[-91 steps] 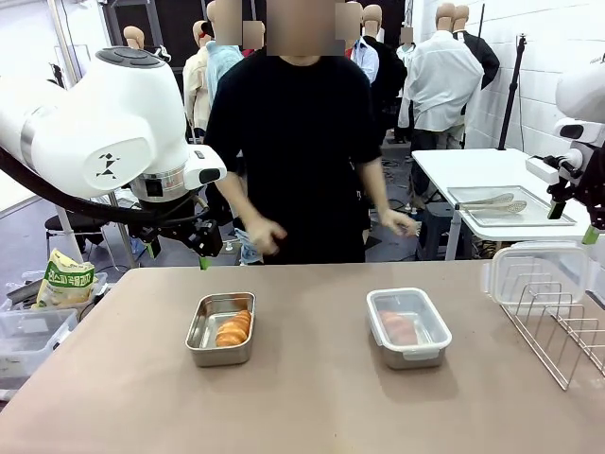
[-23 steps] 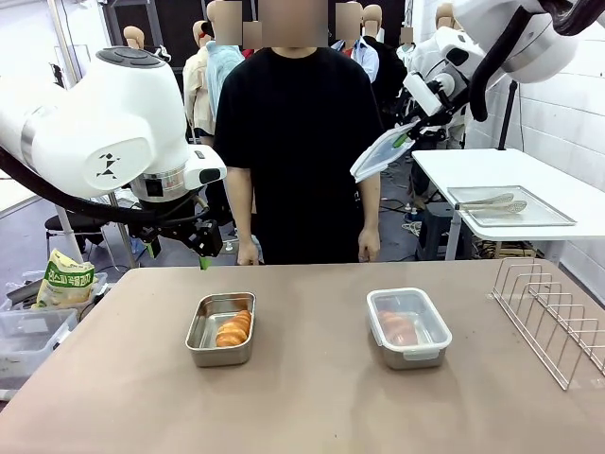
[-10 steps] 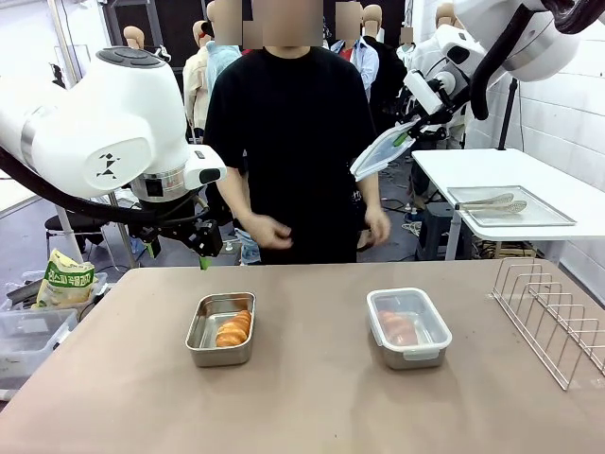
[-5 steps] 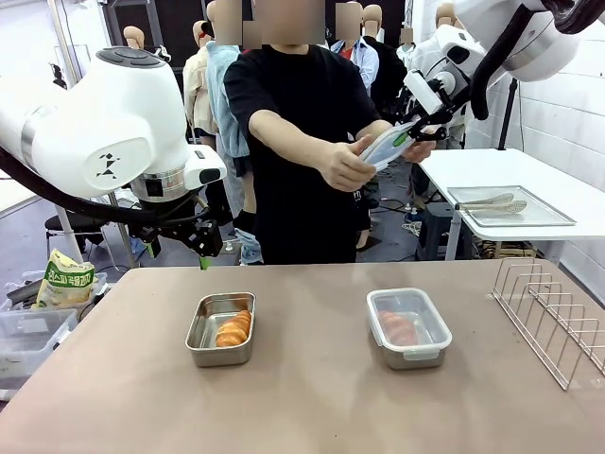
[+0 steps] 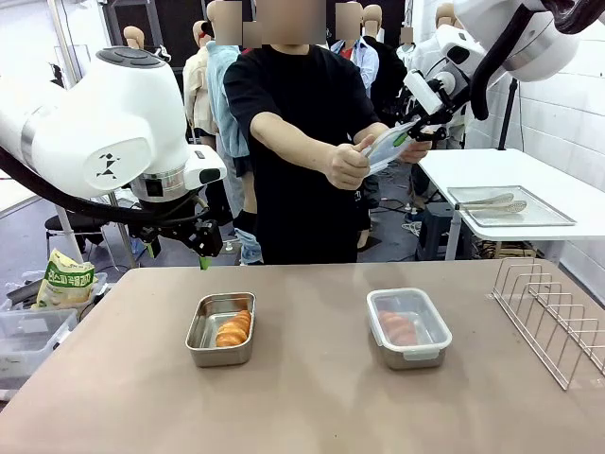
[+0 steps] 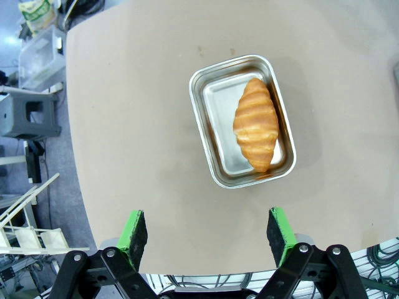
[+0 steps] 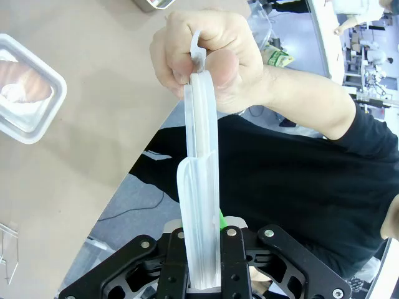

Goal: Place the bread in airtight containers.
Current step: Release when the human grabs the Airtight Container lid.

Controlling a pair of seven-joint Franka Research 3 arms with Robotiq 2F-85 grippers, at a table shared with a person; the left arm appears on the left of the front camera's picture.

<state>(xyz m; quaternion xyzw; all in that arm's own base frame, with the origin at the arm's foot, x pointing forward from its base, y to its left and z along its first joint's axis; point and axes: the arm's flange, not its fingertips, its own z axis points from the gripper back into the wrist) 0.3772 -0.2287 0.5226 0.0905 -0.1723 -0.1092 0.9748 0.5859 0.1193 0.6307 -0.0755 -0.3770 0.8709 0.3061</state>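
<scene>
A: High at 2 o'clock in the front view, the right gripper (image 5: 414, 133) clamps a clear lid (image 5: 389, 147). What has changed?

B: Two seconds back the person stood with arms down; now a hand (image 5: 345, 165) has come up and grips the lid's free end. Against half a second ago the hand sits barely differently. Both tubs and the rack (image 5: 553, 317) lie as before.

A: And the fingers?

B: The right wrist view shows the lid (image 7: 202, 205) edge-on, rising from the bottom at 6 o'clock, pinched between the two black fingers (image 7: 235, 261), which stand narrow on it. The hand (image 7: 206, 53) holds its far end at 12 o'clock, thumb and fingers pressed on a small tab. The left gripper (image 6: 209, 227) hangs above the table (image 6: 137, 124) with its green pads (image 6: 132, 230) spread wide, touching nothing.

A: Where is the bread?

B: One croissant (image 5: 233, 328) lies in the open tub (image 5: 219, 329), left of centre. The other croissant (image 5: 399, 328) sits in the lidded tub (image 5: 408, 327), right of centre.

A: Anything one view gives that another lacks?

B: The left wrist view looks straight down on the open tub (image 6: 242, 121): the croissant (image 6: 255, 123) lies lengthwise along one long wall, bare steel beside it. The right wrist view catches the lidded tub (image 7: 25, 93) at 9 o'clock.
</scene>
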